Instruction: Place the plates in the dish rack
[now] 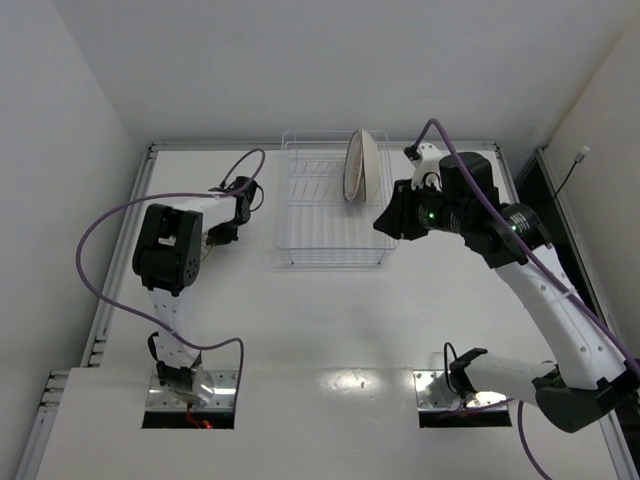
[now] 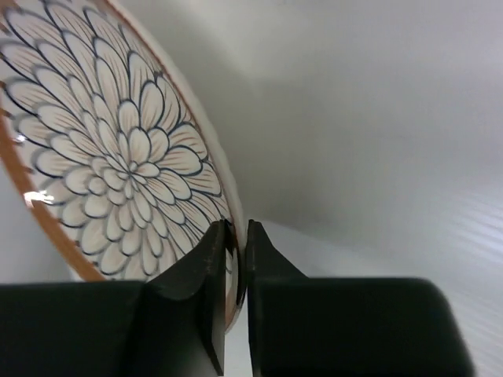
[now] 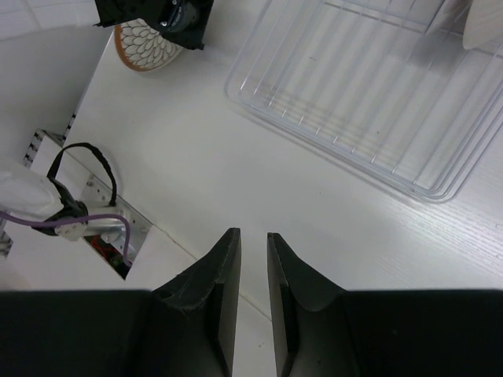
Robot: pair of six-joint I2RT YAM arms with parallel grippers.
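Top view: two plates stand on edge at the far right end of the dish rack (image 1: 320, 225). The left arm (image 1: 165, 245) reaches out to the left of the rack, and the right arm (image 1: 470, 205) hangs by its right side. Can't spot a fourth plate anywhere.

Left wrist view: the left jaws are pinched tight on the rim of the petal plate (image 2: 102, 149). So I'd say we're on the pickup of plate three, with the grip made. Can't tell if it's off the counter (image 3: 196, 173) yet.

Right wrist view: the right jaws are nearly together with nothing in them, over bare counter near the rack's corner. The petal plate sits well apart from the rack. Next move, I reckon: lift it, carry it over and keep it upright. That way the rim drops between the bars without knocking the first two plates.
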